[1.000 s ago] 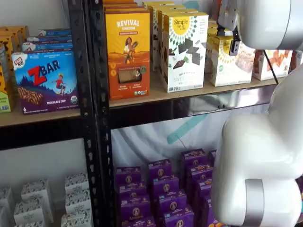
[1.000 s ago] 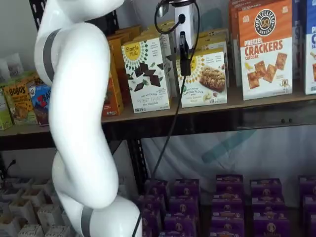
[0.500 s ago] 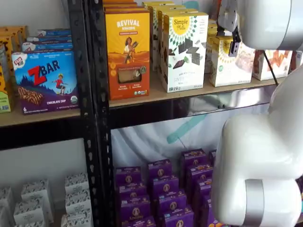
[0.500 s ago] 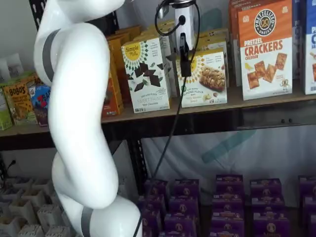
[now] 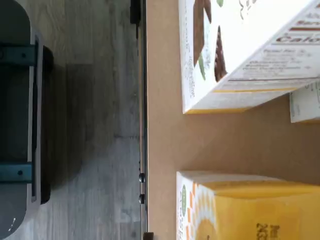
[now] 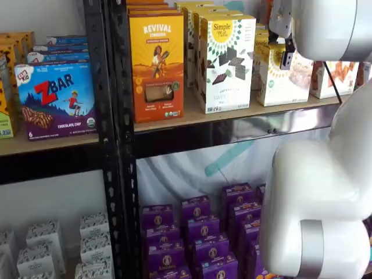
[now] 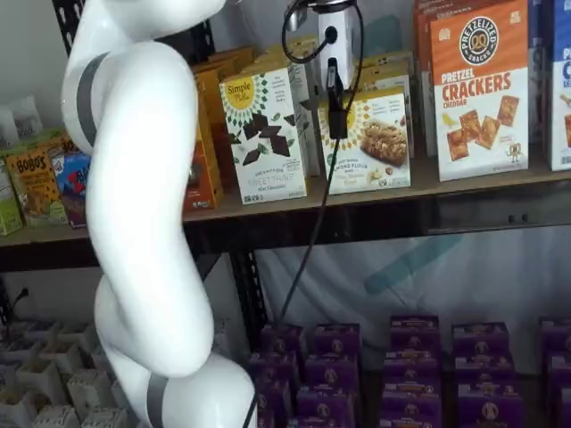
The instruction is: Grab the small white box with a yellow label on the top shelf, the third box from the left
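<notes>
White and yellow, the small white box (image 7: 373, 140) stands upright on the tan board of the top shelf (image 7: 464, 183), right of centre in the frame, just beside the taller Simple Mills box (image 7: 265, 134) to its left and near the orange cracker box (image 7: 480, 87) to its right. The gripper (image 7: 335, 98) hangs from the upper middle at the small box's left front edge, one black finger (image 7: 336, 111) seen side-on with a cable (image 7: 308, 236) trailing below. Whether the fingers are spread or pressed together cannot be told.
</notes>
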Available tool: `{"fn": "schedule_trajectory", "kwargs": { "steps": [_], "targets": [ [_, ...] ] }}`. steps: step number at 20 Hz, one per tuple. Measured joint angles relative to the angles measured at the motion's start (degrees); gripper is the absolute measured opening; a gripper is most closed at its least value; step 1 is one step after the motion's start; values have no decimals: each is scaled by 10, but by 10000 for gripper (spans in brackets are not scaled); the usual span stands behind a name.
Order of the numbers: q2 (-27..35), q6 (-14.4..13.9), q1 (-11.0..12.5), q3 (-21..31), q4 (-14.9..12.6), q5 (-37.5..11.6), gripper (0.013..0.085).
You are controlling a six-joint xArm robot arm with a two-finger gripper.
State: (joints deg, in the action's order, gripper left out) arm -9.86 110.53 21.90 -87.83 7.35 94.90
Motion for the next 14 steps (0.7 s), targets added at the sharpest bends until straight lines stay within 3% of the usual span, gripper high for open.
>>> {"fn": "schedule_trajectory", "kwargs": {
  "steps": [2,6,8,14],
  "targets": [
    [0,1,1,-1,2,1,690],
    [-3,3,3,2,5,-3,610],
    [-5,3,4,4,5,-6,530],
    [-5,2,3,3,5,-5,530]
  ]
}}
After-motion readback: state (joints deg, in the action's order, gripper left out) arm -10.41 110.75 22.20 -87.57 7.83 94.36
